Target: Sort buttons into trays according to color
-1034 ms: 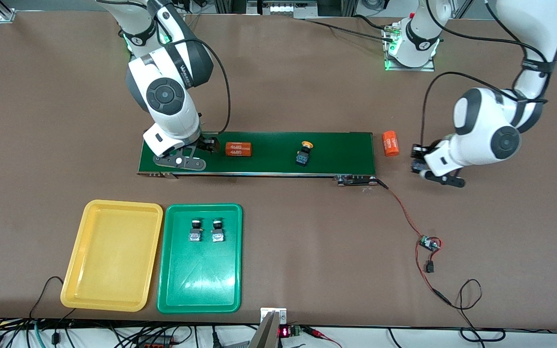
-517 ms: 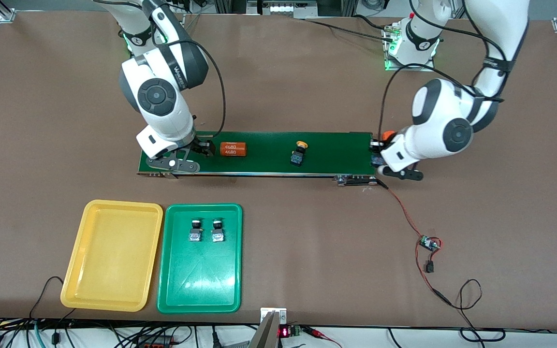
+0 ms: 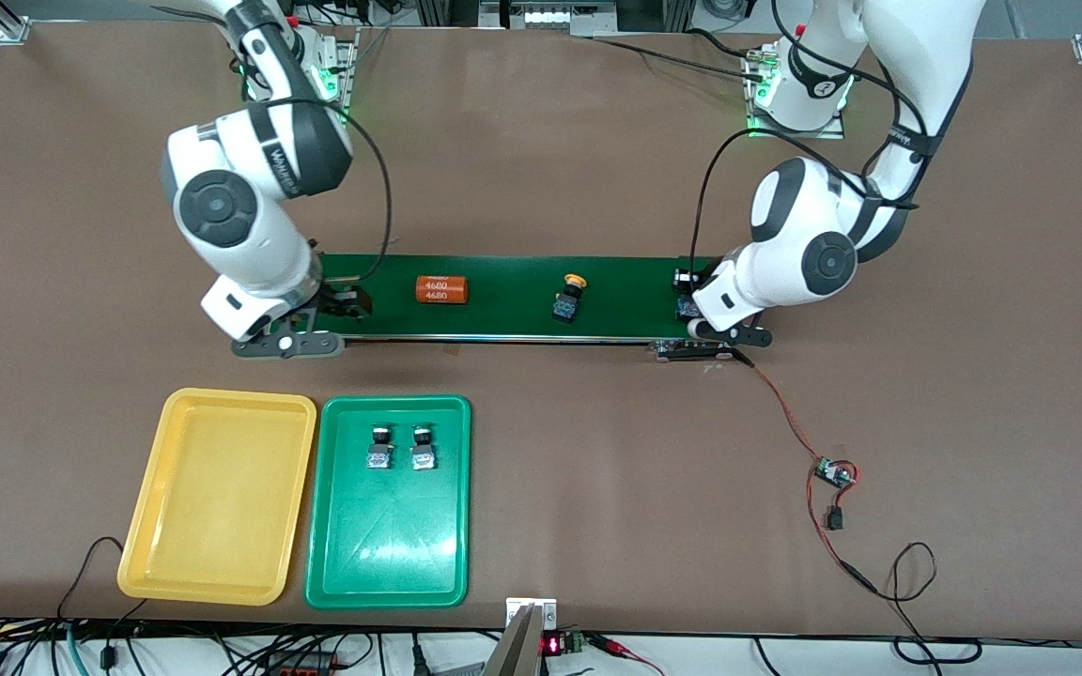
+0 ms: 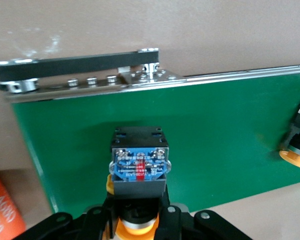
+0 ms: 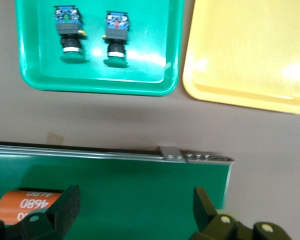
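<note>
While clamped by its yellow cap between the shut fingers of the left gripper, held button juts out over the left arm's end of the dark green conveyor belt, black-and-blue body outward, cap toward the wrist; seen in the front view only as a blue speck at the gripper. Second yellow-capped button lies on its side near the belt's middle, well apart from both grippers, round mushroom cap pointing away from the front camera. Two green-capped buttons rest side by side, just apart, in the green tray, in the half farther from the front camera, smooth glossy floor bare around them. Yellow tray just beside it, toward the right arm's end, same shallow rounded-corner shape, holds nothing. Right gripper hovers over the right arm's end of the belt with fingers spread wide, gripping nothing. Orange cylinder with white print lies on the belt between that gripper and the loose button, near one finger in the right wrist view. Another orange cylinder shows just off the belt's end in the left wrist view. Belt flat and matte, metal rail along the edge nearer the front camera. Brown table broad between belt and trays; red-and-black wire trails from the belt's end.
</note>
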Action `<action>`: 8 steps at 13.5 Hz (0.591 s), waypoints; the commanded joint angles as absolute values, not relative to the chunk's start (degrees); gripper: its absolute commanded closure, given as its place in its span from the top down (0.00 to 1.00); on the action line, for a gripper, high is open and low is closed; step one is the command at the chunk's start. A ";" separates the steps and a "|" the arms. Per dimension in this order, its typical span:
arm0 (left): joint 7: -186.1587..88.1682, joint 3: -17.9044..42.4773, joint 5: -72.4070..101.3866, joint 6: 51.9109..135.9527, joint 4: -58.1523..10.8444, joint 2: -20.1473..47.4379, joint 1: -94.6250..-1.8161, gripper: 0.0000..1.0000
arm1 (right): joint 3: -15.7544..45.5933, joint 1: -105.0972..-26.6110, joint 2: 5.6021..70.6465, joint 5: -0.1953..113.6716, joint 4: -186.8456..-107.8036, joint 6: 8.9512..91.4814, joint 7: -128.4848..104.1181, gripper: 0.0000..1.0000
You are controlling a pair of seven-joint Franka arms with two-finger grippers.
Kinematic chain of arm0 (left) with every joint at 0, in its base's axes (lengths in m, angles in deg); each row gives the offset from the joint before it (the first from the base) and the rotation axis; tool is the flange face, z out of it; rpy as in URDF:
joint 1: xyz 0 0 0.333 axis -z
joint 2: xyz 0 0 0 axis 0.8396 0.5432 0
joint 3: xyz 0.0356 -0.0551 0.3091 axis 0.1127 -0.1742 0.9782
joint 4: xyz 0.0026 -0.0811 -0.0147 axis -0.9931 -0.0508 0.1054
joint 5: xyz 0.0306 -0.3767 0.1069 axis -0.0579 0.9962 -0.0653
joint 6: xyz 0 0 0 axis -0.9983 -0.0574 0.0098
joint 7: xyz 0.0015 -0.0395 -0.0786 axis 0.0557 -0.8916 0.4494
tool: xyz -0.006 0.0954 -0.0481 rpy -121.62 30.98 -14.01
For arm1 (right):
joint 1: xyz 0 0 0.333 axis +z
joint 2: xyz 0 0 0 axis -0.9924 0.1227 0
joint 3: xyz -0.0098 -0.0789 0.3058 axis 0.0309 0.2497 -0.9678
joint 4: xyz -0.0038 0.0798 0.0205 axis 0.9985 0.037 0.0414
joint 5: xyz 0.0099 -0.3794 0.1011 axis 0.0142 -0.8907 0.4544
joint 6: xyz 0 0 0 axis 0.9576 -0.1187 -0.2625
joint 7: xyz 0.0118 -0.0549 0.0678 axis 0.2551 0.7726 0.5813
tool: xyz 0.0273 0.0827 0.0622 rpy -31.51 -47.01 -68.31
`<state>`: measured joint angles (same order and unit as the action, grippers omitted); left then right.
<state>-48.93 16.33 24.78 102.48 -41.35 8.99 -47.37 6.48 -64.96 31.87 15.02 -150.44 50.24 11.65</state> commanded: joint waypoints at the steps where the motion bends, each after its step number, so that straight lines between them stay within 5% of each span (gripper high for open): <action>1: -48.50 16.90 25.89 102.98 -40.13 10.35 -45.76 0.02 | 5.95 -65.55 31.54 19.69 -151.04 50.78 10.60 1.00; 2: -48.50 16.90 25.71 102.98 -40.13 10.61 -45.76 0.15 | 6.04 -65.55 31.45 23.11 -151.74 52.35 11.82 1.00; 4: -49.02 16.90 25.45 102.98 -40.48 10.70 -45.76 0.93 | 5.96 -65.29 30.92 23.94 -153.24 53.68 13.50 1.00; 8: -48.59 16.81 25.80 101.06 -40.57 6.50 -45.84 1.00 | 5.69 -65.11 29.42 24.20 -156.85 54.83 17.43 1.00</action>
